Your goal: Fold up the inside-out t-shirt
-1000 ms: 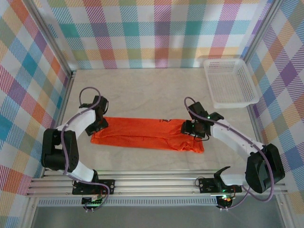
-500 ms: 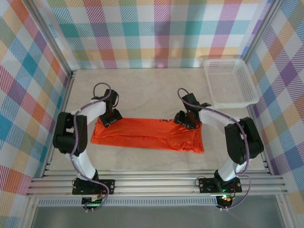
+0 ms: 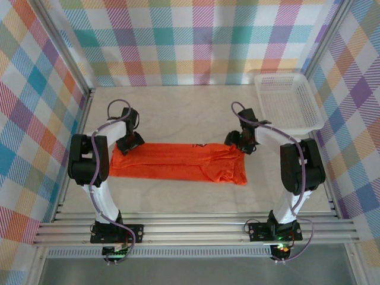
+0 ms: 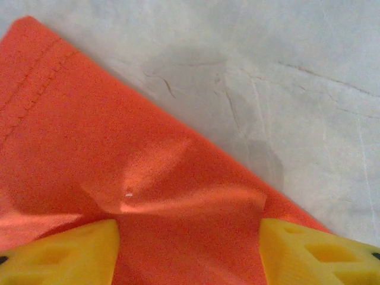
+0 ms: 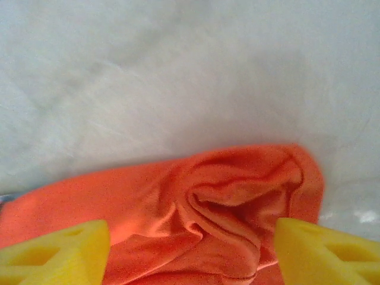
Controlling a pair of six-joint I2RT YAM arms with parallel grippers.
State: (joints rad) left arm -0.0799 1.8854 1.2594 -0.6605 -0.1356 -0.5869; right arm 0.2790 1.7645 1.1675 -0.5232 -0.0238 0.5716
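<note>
The inside-out t-shirt [image 3: 178,163] lies as a long orange-red strip across the table's middle. My left gripper [image 3: 128,142] is at the strip's far left corner. In the left wrist view its yellow fingers [image 4: 65,255] stand wide apart on smooth fabric [image 4: 119,154], open, with a low ridge of cloth between them [image 4: 190,237]. My right gripper [image 3: 240,142] is at the far right corner. Its jaws [image 5: 190,243] are open over a bunched, wrinkled end of the shirt [image 5: 237,202], gripping nothing.
A white mesh basket [image 3: 288,104] sits at the back right corner. Plaid walls with metal posts enclose the pale marble tabletop [image 3: 184,113]. The arm bases and rail run along the near edge [image 3: 196,228].
The right gripper's jaws have widened, and the shirt's right end has shifted left and bunched up. The left gripper moved slightly right and toward the far edge; the left corner stayed about where it was.
</note>
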